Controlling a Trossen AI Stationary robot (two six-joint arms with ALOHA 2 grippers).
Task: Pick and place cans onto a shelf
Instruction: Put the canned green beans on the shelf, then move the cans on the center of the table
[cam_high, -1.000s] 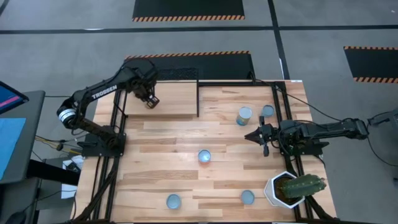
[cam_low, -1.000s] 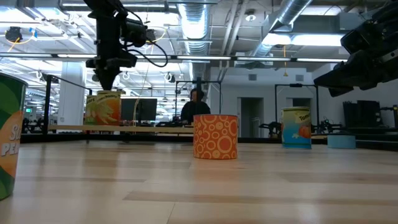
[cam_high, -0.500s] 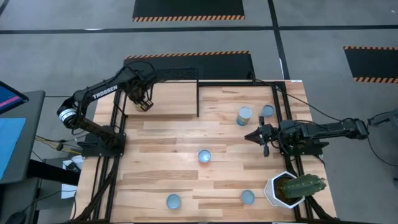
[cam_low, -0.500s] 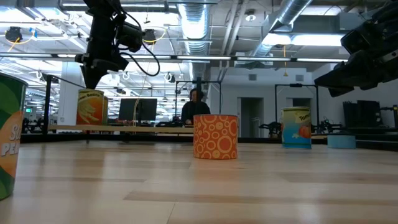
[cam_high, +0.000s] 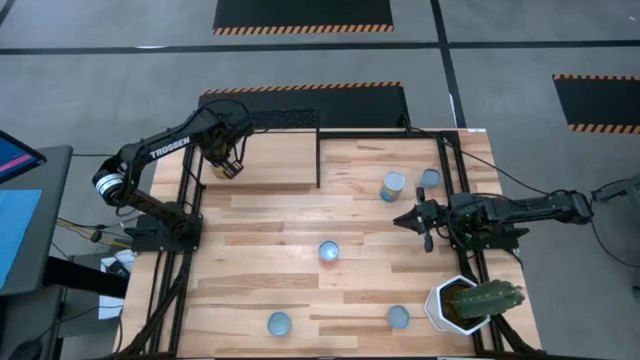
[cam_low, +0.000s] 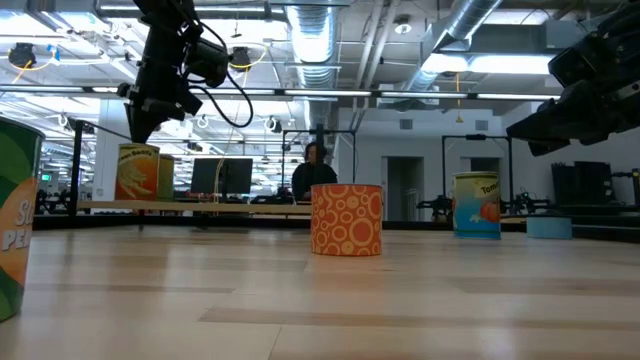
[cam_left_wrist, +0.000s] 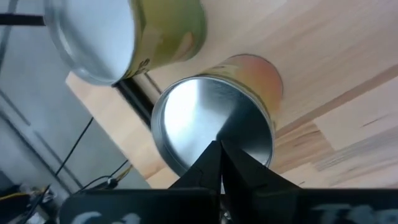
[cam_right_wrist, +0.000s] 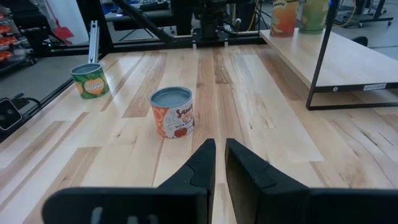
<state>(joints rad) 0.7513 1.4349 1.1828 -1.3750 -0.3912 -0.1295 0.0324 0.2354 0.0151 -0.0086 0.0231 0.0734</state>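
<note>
Two cans (cam_left_wrist: 211, 134) stand upright, axes vertical, on the shelf (cam_high: 280, 160).

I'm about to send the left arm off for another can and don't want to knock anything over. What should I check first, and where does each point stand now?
1. Left hand empty: ok, shut on nothing.
2. Silver-topped can upright on the shelf: ok, beside a white-topped can.
3. Left hand clear of both cans: ok, the low view shows it above their tops.
4. Cans to fetch: ok, five stand on the table, the middle can closest.
5. Right hand out of the way: ok, waiting over the table's right side.
</note>
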